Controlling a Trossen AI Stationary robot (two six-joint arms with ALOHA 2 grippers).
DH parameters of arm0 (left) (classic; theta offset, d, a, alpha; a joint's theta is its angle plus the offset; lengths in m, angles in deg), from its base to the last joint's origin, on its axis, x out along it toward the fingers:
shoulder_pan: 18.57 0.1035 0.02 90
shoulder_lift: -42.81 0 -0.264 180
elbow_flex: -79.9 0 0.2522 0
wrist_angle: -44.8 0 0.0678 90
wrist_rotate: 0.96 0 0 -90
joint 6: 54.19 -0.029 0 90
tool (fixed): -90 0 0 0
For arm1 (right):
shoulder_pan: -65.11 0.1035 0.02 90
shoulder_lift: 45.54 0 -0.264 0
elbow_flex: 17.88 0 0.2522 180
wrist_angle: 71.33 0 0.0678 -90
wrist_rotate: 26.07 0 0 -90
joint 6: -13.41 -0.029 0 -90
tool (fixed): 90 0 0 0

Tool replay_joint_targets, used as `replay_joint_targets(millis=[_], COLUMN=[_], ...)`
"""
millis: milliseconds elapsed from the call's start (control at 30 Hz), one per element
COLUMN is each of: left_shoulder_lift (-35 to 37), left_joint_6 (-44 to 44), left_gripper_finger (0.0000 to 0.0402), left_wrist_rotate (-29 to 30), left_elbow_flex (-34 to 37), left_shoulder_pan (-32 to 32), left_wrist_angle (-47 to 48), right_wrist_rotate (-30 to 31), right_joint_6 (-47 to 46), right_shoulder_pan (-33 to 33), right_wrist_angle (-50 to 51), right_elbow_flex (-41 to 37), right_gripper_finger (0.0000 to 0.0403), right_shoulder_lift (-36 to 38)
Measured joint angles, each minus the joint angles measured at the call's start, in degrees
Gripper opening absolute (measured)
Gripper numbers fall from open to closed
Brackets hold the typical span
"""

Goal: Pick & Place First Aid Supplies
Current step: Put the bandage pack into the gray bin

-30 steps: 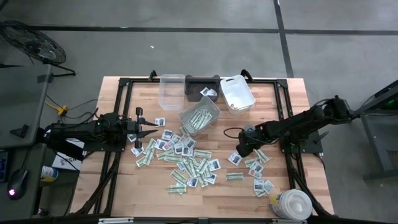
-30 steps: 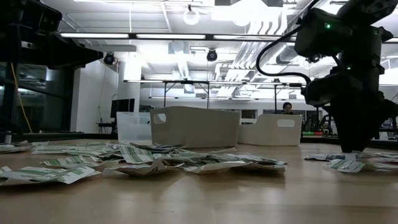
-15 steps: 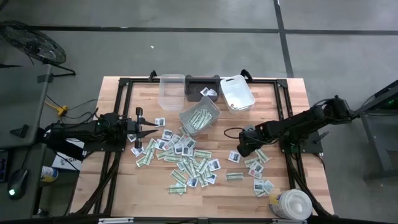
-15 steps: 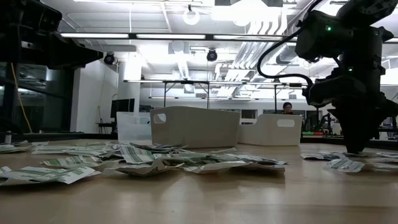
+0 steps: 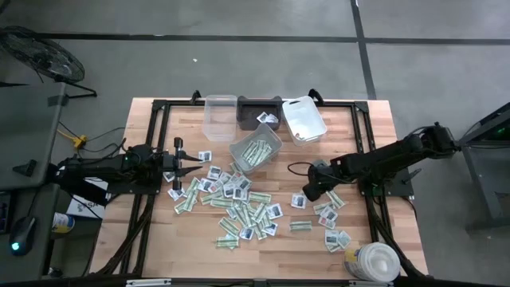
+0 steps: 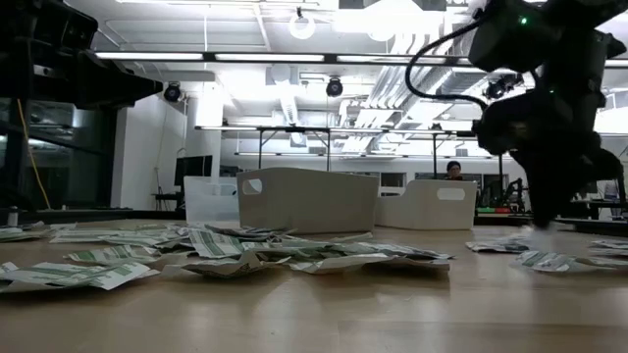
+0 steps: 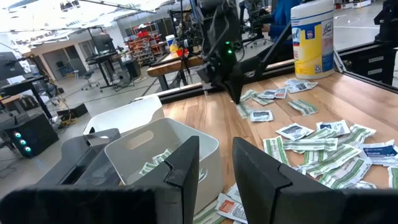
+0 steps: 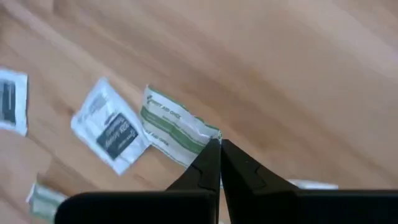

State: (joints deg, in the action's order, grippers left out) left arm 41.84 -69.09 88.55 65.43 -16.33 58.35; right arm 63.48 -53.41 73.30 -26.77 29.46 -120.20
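The first aid supplies (image 5: 239, 199) lie scattered on the wooden table as small flat packets, green-and-white strips and white squares. My right gripper (image 5: 306, 194) points steeply down at the right-hand cluster and is shut on one green-and-white packet (image 8: 171, 127). A white packet with dark print (image 8: 112, 134) lies beside it. My left gripper (image 5: 191, 166) hangs level over the table's left side, open (image 7: 214, 168), with nothing between its fingers. My right gripper pinches the green-and-white packet by one corner (image 8: 213, 133), at the very ends of its two fingers. The fingers come from above, slanting steeply down. The rest of the packet stretches away from the fingertips; whether its far end rests on the wood, I cannot tell.
Along the far edge stand a clear bin (image 5: 221, 115), a dark bin (image 5: 260, 112) and a white bin (image 5: 304, 119). A grey bin (image 5: 256, 151) holding green packets sits nearer the middle. A round white tub (image 5: 373, 261) stands at the near right corner.
In the low view, my right gripper's fingertips, which stood down at the table top among the packets, have come up a little, and the gripper has tipped slightly. The left arm has kept still.
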Motion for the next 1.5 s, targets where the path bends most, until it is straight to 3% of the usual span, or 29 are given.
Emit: replay_joint_targets(millis=[233,600,1033,1500], left_shoulder_lift=[0.0,0.0,0.0,0.0], left_joint_6=[0.0,0.0,0.0,0.0], left_gripper_finger=[0.0096,0.0096,0.0096,0.0096], left_wrist_rotate=[0.0,0.0,0.0,0.0], left_elbow_flex=[0.0,0.0,0.0,0.0], left_shoulder_pan=[0.0,0.0,0.0,0.0], left_wrist_angle=[0.0,0.0,0.0,0.0], right_wrist_rotate=[3.1,6.2,0.5,2.4], right_joint_6=[2.8,16.3,41.5,51.0], right_shoulder_pan=[-1.5,-8.4,-15.7,-20.0], right_wrist_angle=[2.0,5.0,5.4,4.9], right_elbow_flex=[4.0,15.3,34.0,49.1], right_gripper_finger=[0.0,0.0,0.0,0.0], right_shoulder_lift=[1.9,1.0,-15.4,-30.6])
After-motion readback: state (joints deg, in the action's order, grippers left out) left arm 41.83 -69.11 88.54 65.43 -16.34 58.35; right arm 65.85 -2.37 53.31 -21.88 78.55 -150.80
